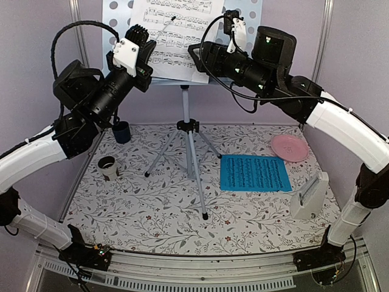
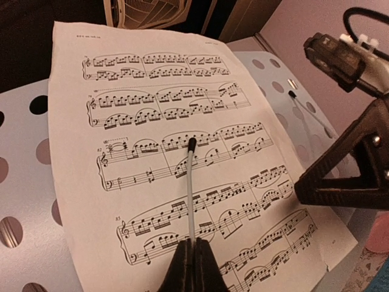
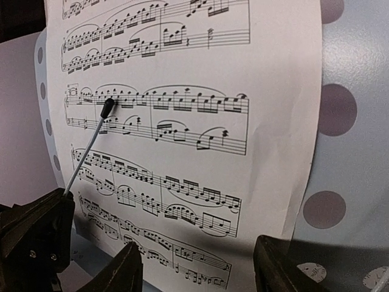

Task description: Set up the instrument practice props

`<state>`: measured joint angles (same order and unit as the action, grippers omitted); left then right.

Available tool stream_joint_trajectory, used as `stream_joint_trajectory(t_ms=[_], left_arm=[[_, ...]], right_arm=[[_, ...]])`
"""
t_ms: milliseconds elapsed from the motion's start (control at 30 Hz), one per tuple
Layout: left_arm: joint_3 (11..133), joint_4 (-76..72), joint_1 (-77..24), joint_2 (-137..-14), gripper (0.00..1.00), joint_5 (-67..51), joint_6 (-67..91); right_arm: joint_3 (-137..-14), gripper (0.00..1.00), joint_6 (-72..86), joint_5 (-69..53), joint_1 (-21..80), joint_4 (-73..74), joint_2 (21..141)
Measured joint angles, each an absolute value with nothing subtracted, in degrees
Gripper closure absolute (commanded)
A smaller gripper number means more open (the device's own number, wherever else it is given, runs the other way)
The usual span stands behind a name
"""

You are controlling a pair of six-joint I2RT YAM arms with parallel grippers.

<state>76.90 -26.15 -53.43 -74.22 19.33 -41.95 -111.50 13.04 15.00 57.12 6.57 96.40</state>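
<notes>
The silver tripod music stand stands mid-table, and its perforated tray holds the white music sheet upright. My left gripper is shut on a thin grey stick whose black tip rests against the sheet. My right gripper is open in front of the sheet's lower right corner, with the jaws wide apart and holding nothing. The blue music sheet lies flat on the table right of the stand. The white pyramid metronome stands at the right front.
A pink round plate lies behind the blue sheet. A dark blue cup and a pale cup stand at the left. The stand's three legs spread over the middle of the flowered tablecloth. Walls close in on both sides.
</notes>
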Motion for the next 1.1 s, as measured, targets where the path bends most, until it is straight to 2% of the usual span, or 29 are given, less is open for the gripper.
stream_joint_trajectory(t_ms=[200, 667, 733, 800, 867, 1100], left_arm=[[76.90, -26.28, -53.43, -74.28, 1.00, 19.33, -41.95], [76.90, -26.33, -53.43, -74.32, 1.00, 19.31, -42.00], [76.90, -26.37, -53.43, -74.37, 1.00, 19.22, -42.00], [76.90, -26.41, -53.43, -74.39, 1.00, 19.03, -42.02], [76.90, -26.63, -53.45, -74.46, 1.00, 18.83, -42.00], [76.90, -27.11, -53.49, -74.70, 1.00, 18.63, -42.00]], right_arm=[[-106.80, 0.37, 13.02, 15.31, 57.14, 3.20, 93.27], [-107.44, 0.32, 12.91, 19.84, 57.39, 3.22, 93.10], [-107.44, 0.30, 12.86, 20.51, 57.39, 3.40, 93.10], [-107.50, 0.20, 12.86, 20.88, 57.49, 3.44, 93.10], [-107.74, 0.16, 12.75, 20.95, 57.67, 3.42, 93.23], [-109.32, 0.14, 12.91, 20.88, 57.82, 3.51, 94.70]])
